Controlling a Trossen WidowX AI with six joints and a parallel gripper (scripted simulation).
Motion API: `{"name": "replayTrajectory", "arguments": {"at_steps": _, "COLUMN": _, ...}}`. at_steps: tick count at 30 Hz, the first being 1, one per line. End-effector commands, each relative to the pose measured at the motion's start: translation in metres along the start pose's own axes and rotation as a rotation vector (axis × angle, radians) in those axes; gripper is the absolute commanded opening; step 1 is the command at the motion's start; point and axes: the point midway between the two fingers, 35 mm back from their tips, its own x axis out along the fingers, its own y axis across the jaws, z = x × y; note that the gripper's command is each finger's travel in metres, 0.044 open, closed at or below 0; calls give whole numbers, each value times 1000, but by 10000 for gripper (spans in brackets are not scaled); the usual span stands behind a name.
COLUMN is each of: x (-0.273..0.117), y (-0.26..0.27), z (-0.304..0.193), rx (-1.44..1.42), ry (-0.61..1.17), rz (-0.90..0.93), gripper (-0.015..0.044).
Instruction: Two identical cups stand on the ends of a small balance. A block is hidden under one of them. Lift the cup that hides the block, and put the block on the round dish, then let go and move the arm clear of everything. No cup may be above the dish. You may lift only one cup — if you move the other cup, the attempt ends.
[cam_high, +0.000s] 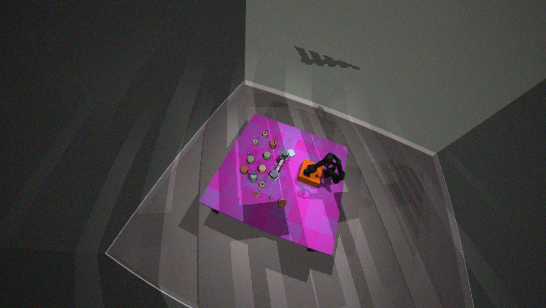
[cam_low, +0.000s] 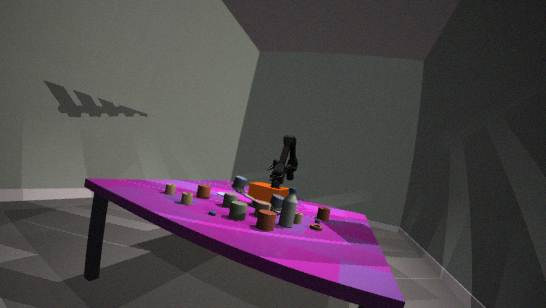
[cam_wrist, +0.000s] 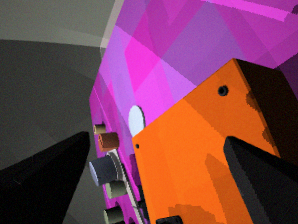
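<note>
A magenta table (cam_high: 310, 220) (cam_low: 350, 255) (cam_wrist: 145, 55) carried everything. Toward one side stood an orange base box (cam_high: 303, 180) (cam_low: 255, 191) (cam_wrist: 185, 150), with the black arm (cam_high: 331, 162) (cam_low: 290, 152) folded above and beyond it. The gripper (cam_wrist: 158, 140) had its fingers spread wide, with nothing pinched between them; in the wrist view they framed part of the orange box.

The slim balance (cam_high: 280, 164) (cam_low: 250, 197) (cam_wrist: 131, 192) lay between the box and a scatter of other items. A blue-grey cup (cam_high: 285, 153) (cam_low: 240, 182) (cam_wrist: 102, 171) stood on its end near the dish, and the matching cup (cam_high: 274, 174) (cam_low: 277, 202) stood on the opposite end. The block was out of sight in all three views, so which cup covered it could not be told.

A grey bottle (cam_high: 253, 177) (cam_low: 288, 211) stood upright among the scatter, past the matching cup. The pale round dish (cam_high: 291, 153) (cam_low: 221, 194) (cam_wrist: 136, 120) lay just beside the balance's end, no cup on it. A red-brown cylinder (cam_high: 244, 169) (cam_low: 266, 220) stood near the bottle, and a small brassy ring (cam_high: 256, 197) (cam_low: 316, 229) lay farther along the table.
</note>
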Motion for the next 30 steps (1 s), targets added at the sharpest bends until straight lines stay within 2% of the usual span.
{"name": "replayTrajectory", "arguments": {"at_steps": 1, "x": -1, "y": 0, "z": 0, "rx": 2, "ry": -2, "rz": -2, "gripper": 426}}
{"name": "replayTrajectory", "arguments": {"at_steps": 2, "x": -2, "y": -1, "z": -1, "rx": 8, "ry": -9, "rz": -9, "gripper": 440}}
{"name": "replayTrajectory", "arguments": {"at_steps": 30, "x": -75, "y": -28, "z": -71, "rx": 450, "ry": -394, "rz": -364, "gripper": 440}}
